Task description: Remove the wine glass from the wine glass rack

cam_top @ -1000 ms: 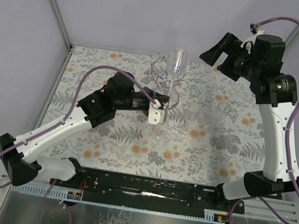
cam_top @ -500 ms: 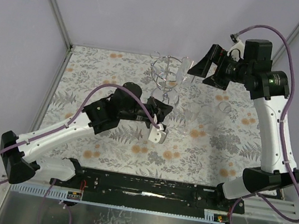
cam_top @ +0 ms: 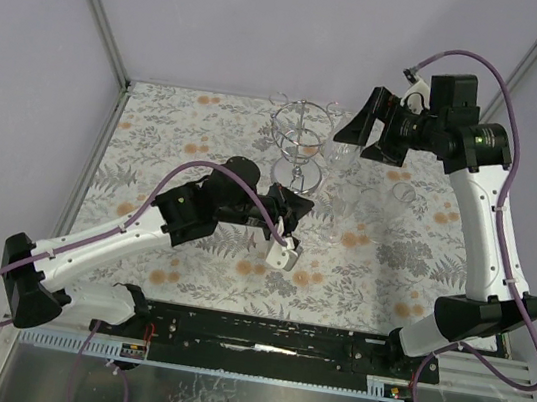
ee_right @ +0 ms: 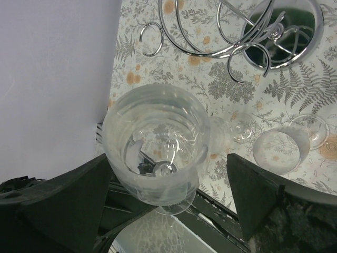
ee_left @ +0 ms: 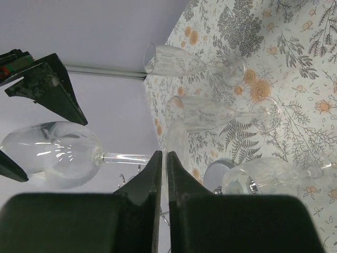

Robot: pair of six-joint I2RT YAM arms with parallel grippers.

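Note:
The chrome wine glass rack (cam_top: 300, 143) stands at the back middle of the table; its rings (ee_right: 205, 37) and mirrored base (ee_right: 310, 31) show at the top of the right wrist view. My right gripper (cam_top: 362, 139) is just right of the rack, its wide-set fingers (ee_right: 63, 205) on both sides of the bowl of a clear wine glass (ee_right: 155, 132). The glass is upright, apart from the rack and off the table. It also shows in the left wrist view (ee_left: 52, 153). My left gripper (ee_left: 164, 154) is shut and empty, raised in front of the rack (cam_top: 298, 206).
Several clear glasses stand on the floral table right of the rack, among them two flutes (ee_left: 184, 60) (ee_left: 210, 110) and a rounder glass (ee_left: 263, 176) by the rack base. One rim (ee_right: 279, 150) shows near my right finger. The wall is behind the rack.
My right gripper swung down and left to the rack and reached around the glass, which moved from above the rack to its right and lower. My left gripper drew back towards the near side.

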